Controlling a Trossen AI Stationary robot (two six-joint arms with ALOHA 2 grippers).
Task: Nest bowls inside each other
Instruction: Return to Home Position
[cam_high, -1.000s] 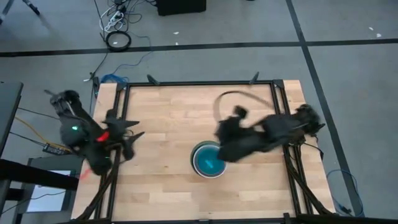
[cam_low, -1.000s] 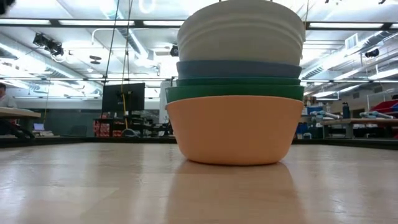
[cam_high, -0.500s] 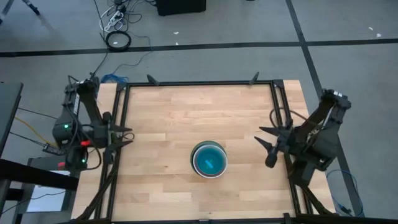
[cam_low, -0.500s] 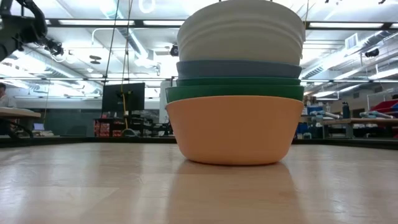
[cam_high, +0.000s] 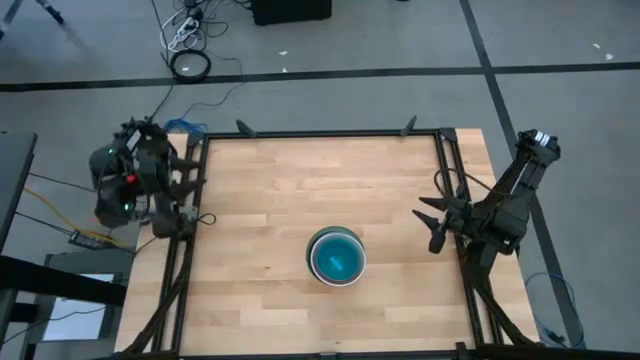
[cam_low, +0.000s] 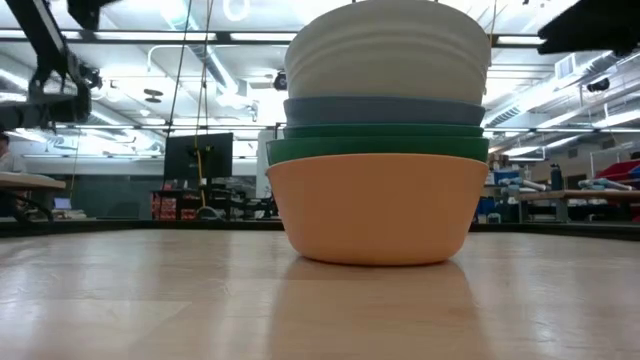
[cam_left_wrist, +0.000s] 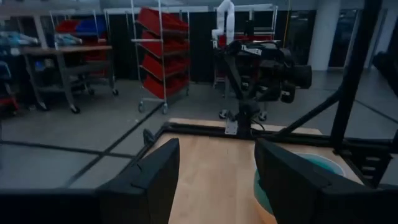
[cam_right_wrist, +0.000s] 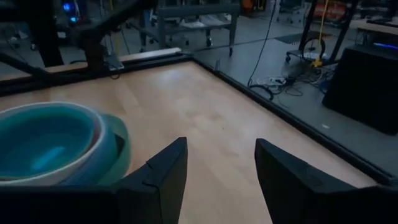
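At the right gripper (cam_high: 430, 226): spread open, nothing held. Hangs just over the right edge of the table (cam_high: 270, 180), pointing in toward the middle. At the left gripper (cam_left_wrist: 216, 146): spread open too, nothing held, folded up by the table's left edge.

Out from the right gripper, in toward the middle of the table — the bowls (cam_high: 336, 257), all in one stack. Nearer to the right gripper than to the left gripper, yet well apart from both. Round all the way, so no long side to line up with.

In the low view, from the bottom up: orange bowl (cam_low: 378, 210) flat on the wood, two green bowls (cam_low: 378, 149) in it, one inside the other, then blue bowl (cam_low: 385, 110), then white bowl (cam_low: 388, 55). From above, a cyan bowl (cam_high: 337, 261) sitting in the very top. Cannot see any smaller ones under it.

Looks finished — no loose bowl anywhere on the wood. Most likely only the parking of the arms to do. Calls for moving away from the stack, not toward it, so little chance of a bump.
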